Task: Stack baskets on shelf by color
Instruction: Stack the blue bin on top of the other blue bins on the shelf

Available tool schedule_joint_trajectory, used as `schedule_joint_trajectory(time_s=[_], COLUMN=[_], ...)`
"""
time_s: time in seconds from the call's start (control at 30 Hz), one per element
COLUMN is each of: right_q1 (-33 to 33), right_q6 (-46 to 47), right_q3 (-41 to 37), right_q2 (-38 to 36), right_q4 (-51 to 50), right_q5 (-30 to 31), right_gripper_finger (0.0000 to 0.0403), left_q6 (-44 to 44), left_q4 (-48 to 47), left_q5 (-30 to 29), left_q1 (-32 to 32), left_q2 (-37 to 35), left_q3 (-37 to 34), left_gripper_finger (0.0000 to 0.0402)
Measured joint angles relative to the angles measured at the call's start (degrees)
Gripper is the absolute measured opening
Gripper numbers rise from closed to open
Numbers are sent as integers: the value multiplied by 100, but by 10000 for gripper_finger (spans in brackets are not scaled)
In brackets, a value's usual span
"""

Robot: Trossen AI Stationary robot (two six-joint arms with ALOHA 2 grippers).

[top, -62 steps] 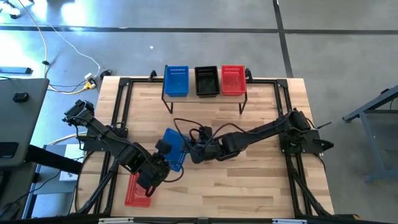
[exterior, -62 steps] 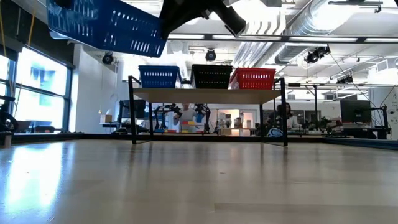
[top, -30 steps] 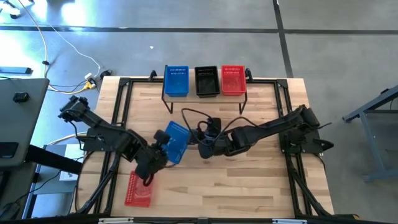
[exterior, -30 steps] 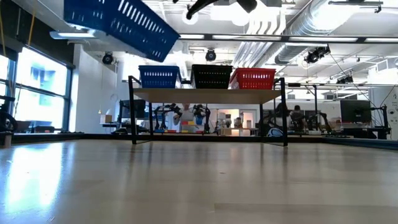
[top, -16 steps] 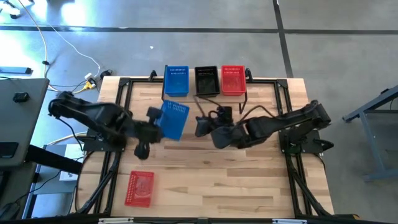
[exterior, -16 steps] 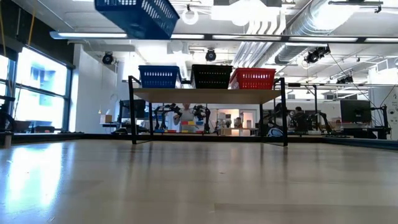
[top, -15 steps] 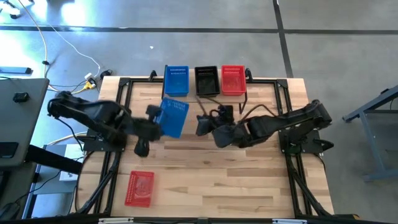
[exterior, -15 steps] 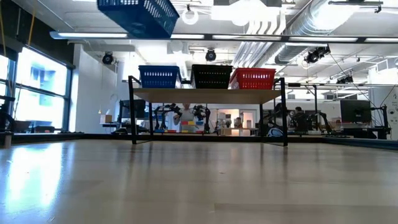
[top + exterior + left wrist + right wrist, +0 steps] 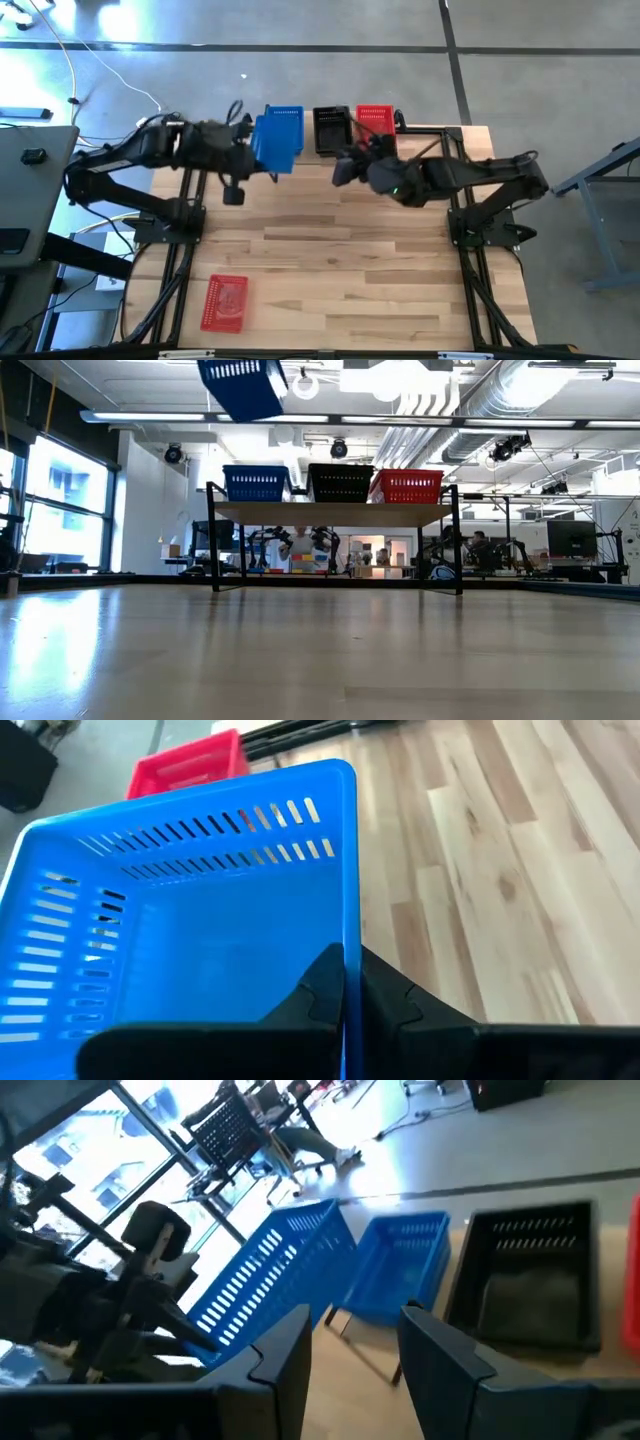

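Left gripper (image 9: 345, 990), fingers clamped on a blue perforated plastic basket (image 9: 275, 142), nears the light-wood shelf (image 9: 335, 513); right gripper (image 9: 350, 1345) gapes empty; a red perforated basket (image 9: 225, 302) remains on the table.

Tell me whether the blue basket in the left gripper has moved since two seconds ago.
Yes. In the high view the held blue basket has travelled from mid-table toward the shelf, now overlapping the blue basket on the shelf, clamped by the left gripper.

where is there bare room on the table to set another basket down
Bare wood spans the table middle and right front, right of the lone red basket. Crowded: the back, where the left gripper holds a blue basket by the shelf, right gripper alongside.
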Motion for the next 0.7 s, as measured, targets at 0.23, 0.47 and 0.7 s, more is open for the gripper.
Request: schedule_joint_trajectory(time_s=[0.23,0.47,0.7], right_q1=[-577,-1156,-1565], right_q6=[-784,-1395,-1900], right_q3=[0,-1,-4], right_q2=[-368,-640,-722], right_q4=[4,4,4], right_q5=[-270,-855,-1350], right_gripper_finger=[135,135,135], left_q6=[263,616,964], left_q4=[278,396,510], left_q5=[923,1377,1382], left_q1=[1334,2086,2543], left_q2=[161,520,967], left_q3=[-8,-9,-8], left_gripper_finger=[0,0,0])
